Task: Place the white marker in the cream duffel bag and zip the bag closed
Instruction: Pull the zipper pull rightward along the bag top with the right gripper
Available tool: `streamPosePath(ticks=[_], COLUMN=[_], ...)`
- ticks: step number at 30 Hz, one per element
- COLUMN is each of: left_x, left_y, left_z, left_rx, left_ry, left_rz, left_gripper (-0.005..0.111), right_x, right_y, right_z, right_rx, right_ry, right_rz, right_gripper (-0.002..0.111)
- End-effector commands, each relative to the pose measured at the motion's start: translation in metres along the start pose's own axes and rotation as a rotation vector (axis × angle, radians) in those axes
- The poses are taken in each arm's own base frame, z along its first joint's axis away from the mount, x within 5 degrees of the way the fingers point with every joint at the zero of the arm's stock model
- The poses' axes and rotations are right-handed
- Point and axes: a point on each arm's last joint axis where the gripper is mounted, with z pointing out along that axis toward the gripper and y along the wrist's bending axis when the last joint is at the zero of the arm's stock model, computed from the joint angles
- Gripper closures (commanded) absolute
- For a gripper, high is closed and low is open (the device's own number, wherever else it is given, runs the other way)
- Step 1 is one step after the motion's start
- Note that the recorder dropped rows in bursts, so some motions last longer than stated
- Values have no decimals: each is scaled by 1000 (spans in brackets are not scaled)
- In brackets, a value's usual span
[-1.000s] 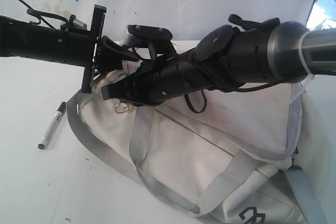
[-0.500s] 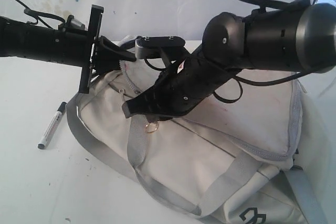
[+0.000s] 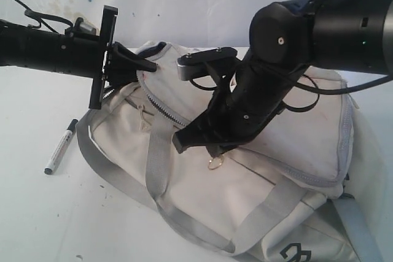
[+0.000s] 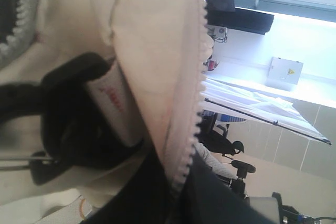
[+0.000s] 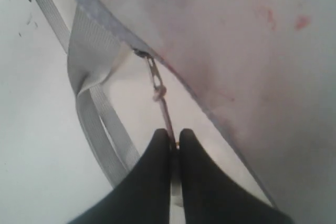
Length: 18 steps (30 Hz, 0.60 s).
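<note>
Tabletop nearest me carries the white marker, lying just beside the cream duffel bag, outside it. Over the bag's middle the right pincer is clamped on the zipper pull. Further back, the left pincer grips the bag's lifted edge beside the open zipper.

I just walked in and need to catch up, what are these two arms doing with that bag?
The left hand is clamped on the end of the cream duffel bag while the right hand pinches the zipper pull. The zipper is partly open. The white marker lies on the table beside the bag, not yet inside.
</note>
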Motion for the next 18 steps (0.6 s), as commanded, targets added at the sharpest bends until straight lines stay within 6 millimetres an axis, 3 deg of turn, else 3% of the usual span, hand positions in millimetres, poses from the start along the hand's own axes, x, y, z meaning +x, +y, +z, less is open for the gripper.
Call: streamPosePath(ticks=[1, 18], left_x=[-1, -1], left_y=[-5, -5], left_z=[-4, -4], left_rx=[13, 20], left_ry=[-15, -18], left_rz=[5, -2], left_gripper=[107, 107], right_x=[7, 53], right_y=[-4, -19], right_z=[-19, -44], right_rx=[45, 186], right_ry=[28, 105], right_rz=[4, 65], right_gripper=[108, 108])
